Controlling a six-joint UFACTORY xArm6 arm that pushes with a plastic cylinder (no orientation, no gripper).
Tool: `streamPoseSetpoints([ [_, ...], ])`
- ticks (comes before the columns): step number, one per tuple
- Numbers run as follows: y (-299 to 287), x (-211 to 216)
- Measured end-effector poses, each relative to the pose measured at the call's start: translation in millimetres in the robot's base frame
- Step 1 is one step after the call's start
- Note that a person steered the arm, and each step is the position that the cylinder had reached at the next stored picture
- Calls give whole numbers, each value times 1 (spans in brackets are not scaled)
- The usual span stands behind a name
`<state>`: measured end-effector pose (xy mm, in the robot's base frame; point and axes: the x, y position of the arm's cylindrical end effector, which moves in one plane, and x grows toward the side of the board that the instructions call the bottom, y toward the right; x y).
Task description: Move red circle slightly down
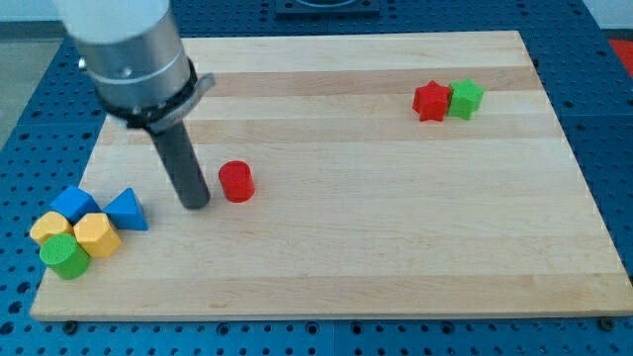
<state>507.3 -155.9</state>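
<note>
My tip point(196, 203) sits on the wooden board point(396, 247) in its left half, at the bottom end of a straight dark rod hanging from the grey arm housing point(129, 44) at the view's top left. There is no jaw to open or close here; the rod simply ends in that blunt tip, and it holds nothing. The tip is just beside the red circle point(236, 182), on that block's left and a touch lower in the view; I cannot tell whether the 2 are touching or a sliver apart.

The red circle stands upright as a short cylinder, left of the board's centre, clear of all other blocks.

Further to the view's left, near the board's bottom-left corner, I count 5 blocks bunched together. The blue triangle point(127, 211) is the nearest of them to my tip, lying to the tip's left. Beside it are a blue block point(72, 205), a yellow hexagon point(97, 235), another yellow block point(50, 227) and a green cylinder point(65, 256) at the cluster's bottom edge.

Well apart, toward the view's top right, a red star point(431, 101) and a green star point(466, 99) sit side by side, touching, the red one on the left.

The board rests on a blue perforated table point(30, 109).
</note>
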Motion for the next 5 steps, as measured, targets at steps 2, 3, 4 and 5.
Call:
streamPoseSetpoints([
  [2,8,-56],
  [3,10,-80],
  [4,36,-78],
  [5,45,-48],
])
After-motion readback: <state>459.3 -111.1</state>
